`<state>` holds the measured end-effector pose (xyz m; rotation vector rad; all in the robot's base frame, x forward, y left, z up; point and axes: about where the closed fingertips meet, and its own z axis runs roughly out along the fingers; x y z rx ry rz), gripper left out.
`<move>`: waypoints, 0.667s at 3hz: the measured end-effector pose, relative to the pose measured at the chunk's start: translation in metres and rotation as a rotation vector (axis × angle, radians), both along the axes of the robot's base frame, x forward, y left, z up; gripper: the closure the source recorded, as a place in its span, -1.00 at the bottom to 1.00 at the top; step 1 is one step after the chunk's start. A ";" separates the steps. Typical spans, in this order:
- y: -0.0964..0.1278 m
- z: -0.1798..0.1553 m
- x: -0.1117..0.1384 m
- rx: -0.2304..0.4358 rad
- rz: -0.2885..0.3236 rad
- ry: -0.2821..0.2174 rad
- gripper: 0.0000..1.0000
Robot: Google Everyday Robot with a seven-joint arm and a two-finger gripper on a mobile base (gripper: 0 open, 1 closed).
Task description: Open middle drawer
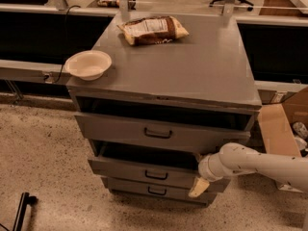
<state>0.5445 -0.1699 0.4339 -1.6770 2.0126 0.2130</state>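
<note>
- The middle drawer (139, 167) is sitting in the centre tier of the grey metal cabinet (192, 76). It is standing partly out, with a dark gap showing above its front. I am judging the opening as begun but well short of full travel.
- Its black bar handle (156, 175) is lying free, with nothing touching it.
- The gripper (198, 187) is sitting low at the right end of that drawer front, against the corner and well apart from the handle. It appears to have been working the drawer by its edge, not by the handle. It is now parted wide.
- The white arm (255, 163) is reaching in from the right at about drawer height, which I judge suits a straight outward draw.
- The top drawer (120, 126) is also standing slightly out, overhanging the middle one. The bottom drawer (134, 187) is sitting further in.
- The cabinet top is carrying a white bowl (88, 64) at its front left corner, close to the edge, and a snack bag (153, 30) towards the back. A sharp tug may be putting the bowl at risk.
- The cabinet is standing on a speckled floor (43, 153), with a cardboard box (279, 129) just beside it behind the arm.
- Dark benches (33, 37) are running along the rear.
</note>
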 end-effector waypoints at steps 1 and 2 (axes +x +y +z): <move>0.001 -0.004 -0.006 -0.025 0.010 0.015 -1.00; 0.002 -0.005 -0.035 -0.048 0.043 0.001 -1.00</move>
